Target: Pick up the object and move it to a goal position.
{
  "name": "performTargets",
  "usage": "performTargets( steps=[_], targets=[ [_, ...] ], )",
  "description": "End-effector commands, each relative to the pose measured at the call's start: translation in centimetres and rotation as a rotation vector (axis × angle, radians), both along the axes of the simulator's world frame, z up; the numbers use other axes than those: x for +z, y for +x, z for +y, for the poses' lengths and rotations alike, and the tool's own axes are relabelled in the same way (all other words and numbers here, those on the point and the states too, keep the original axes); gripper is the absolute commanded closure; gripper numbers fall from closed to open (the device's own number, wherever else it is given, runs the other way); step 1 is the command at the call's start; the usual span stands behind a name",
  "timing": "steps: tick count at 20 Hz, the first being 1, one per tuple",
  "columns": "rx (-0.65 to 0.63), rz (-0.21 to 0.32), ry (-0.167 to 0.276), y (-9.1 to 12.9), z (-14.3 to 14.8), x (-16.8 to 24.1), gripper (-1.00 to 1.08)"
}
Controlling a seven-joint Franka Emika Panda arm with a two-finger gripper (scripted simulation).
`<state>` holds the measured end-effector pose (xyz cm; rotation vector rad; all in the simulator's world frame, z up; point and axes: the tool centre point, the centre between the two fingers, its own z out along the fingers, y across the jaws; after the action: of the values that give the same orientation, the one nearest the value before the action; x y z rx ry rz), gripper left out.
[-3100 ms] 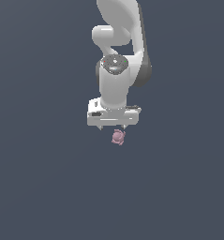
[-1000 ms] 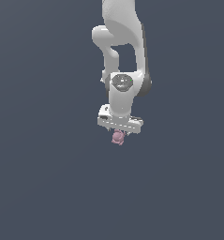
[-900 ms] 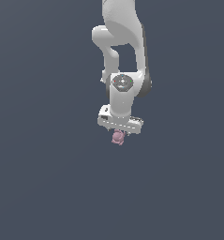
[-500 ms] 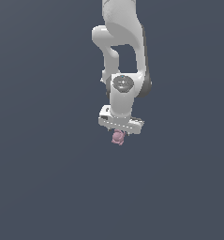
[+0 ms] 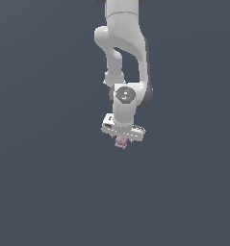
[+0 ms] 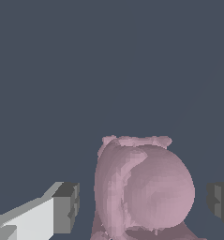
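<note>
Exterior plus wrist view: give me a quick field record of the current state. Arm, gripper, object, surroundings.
arm: white Panda arm, reaching down from the top of the exterior view
gripper: white gripper, pointing down; dark finger pads stand apart from the object on both sides in the wrist view
object: small dusty-pink lumpy object, directly under the gripper, between the fingers
contact: no pad visibly touches the object; whether it is gripped cannot be told
surroundings: plain dark grey background; no goal marker visible
</note>
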<state>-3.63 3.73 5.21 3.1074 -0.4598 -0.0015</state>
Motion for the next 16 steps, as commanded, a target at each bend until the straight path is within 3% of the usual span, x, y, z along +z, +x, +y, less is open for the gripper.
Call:
performTargets(
  steps=[1, 5, 6, 16],
  targets=[
    [-0.001, -0.001, 0.0, 0.03, 0.0, -0.84, -0.92],
    [-0.001, -0.001, 0.0, 0.1, 0.03, -1.26, -0.92],
    [-0.001, -0.001, 0.0, 0.1, 0.03, -1.26, 1.08],
    [-0.001, -0.002, 0.0, 0.12, 0.06, -1.18, 1.08]
  ],
)
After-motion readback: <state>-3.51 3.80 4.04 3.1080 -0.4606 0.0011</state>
